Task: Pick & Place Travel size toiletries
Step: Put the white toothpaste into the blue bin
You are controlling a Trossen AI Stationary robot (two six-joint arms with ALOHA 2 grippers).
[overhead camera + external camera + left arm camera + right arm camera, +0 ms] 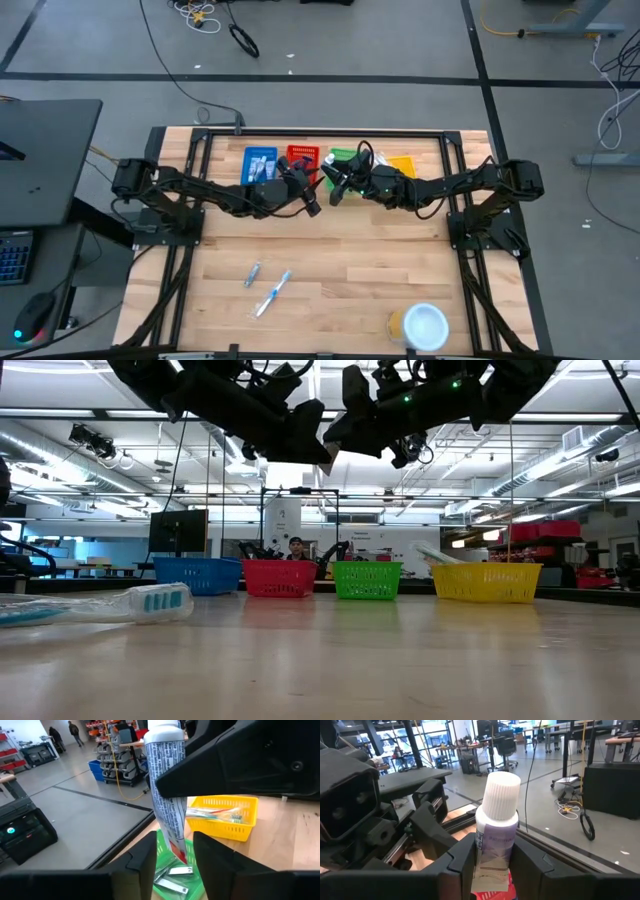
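Toothpaste tube (495, 820), white cap uppermost, is clamped in the jaws of the right gripper (492, 855); both dark fingers press its body just below the cap. The left gripper (175, 855) has its jaws on either side of the same tube's flat lower end. They have not yet closed on it. The tube hangs in the air above the green basket (343, 157), with nothing under it but the two grippers.

Judgement: this reads as a hand-over between arms.

Risks:
- If the right jaws let go before the left ones have a firm hold, the tube would drop. It could land in the green basket, which may not be the intended one.
- A hold on the thin crimped end alone could let the tube swing or slip.

What each view adds:
- The left wrist view alone shows silvery items lying in the green basket and toothbrushes in the yellow basket (222, 815) beside it.
- The right wrist view alone shows the grip under the cap.
- The high view shows a toothbrush (272, 293) and a small tube (253, 273) lying on the table (350, 260), well apart from the green basket. Neither has been sorted yet.
- The low view hides the tube behind the arms.
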